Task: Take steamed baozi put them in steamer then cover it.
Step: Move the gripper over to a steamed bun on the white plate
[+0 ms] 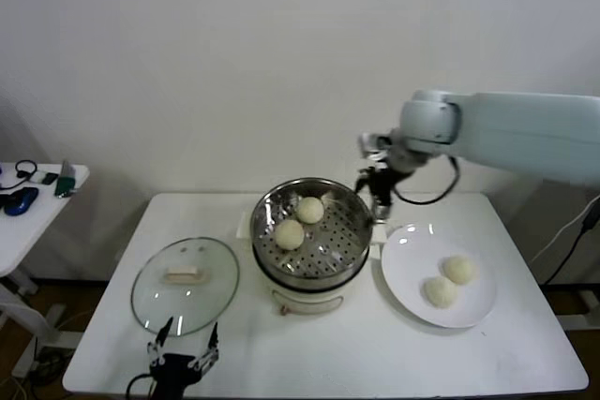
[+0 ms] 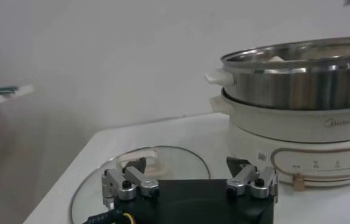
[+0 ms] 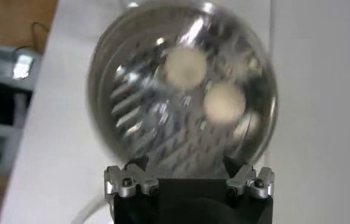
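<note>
The steel steamer [image 1: 352,243] on its white base stands mid-table and holds two baozi [image 1: 289,233] [image 1: 309,209]. Two more baozi [image 1: 458,269] [image 1: 438,290] lie on the white plate [image 1: 403,278] to its right. My right gripper [image 1: 378,192] hangs open and empty above the steamer's far right rim; its wrist view looks down on the steamer [image 3: 120,115] and both buns [image 3: 184,67] [image 3: 224,101] beyond the gripper [image 3: 185,163]. The glass cover [image 1: 155,302] with its cream handle lies flat at the left. My left gripper [image 1: 186,336] is held open above the table's front edge, just before the cover [image 2: 181,167].
A small white side table [image 1: 28,222] with a mouse, headphones and small items stands at far left. A dark cable hangs from the right arm. The steamer base [image 2: 296,131] shows close on one side of the left gripper [image 2: 187,167].
</note>
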Action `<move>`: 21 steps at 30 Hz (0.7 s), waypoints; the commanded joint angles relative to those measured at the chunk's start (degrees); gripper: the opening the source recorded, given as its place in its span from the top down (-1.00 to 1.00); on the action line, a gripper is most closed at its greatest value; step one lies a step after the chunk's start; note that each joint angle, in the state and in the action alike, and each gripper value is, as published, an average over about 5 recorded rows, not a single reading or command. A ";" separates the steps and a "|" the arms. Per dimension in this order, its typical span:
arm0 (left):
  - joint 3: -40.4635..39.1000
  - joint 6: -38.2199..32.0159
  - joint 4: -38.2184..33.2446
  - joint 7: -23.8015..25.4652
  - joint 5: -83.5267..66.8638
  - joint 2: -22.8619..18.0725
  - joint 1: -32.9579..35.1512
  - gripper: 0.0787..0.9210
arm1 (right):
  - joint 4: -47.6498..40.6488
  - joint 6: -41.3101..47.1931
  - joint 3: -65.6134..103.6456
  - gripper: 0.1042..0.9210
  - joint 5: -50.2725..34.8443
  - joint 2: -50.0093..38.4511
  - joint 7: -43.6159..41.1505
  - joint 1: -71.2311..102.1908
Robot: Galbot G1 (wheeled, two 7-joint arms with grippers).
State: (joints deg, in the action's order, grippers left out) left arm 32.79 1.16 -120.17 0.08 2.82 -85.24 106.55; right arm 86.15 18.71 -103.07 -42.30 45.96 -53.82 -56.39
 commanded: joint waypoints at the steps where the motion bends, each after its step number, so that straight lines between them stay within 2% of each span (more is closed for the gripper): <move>1: -0.01 0.13 0.19 0.05 -0.02 -0.10 -0.11 -0.77 | 0.70 -8.73 -9.31 -0.76 11.66 -15.63 -8.97 -2.64; 10: 0.02 0.37 0.77 0.07 0.31 -0.88 -0.16 -0.77 | 0.10 -6.03 6.62 -0.76 23.74 -20.81 -4.89 20.06; 21: 0.30 0.20 0.96 -0.03 0.71 -1.30 0.47 -0.77 | -4.84 -1.44 25.53 -0.76 32.87 -17.24 3.09 42.31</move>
State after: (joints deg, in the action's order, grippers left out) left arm 33.15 1.42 -119.22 0.09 3.43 -86.46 106.98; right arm 83.28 16.17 -88.51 -16.97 30.08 -53.83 -28.82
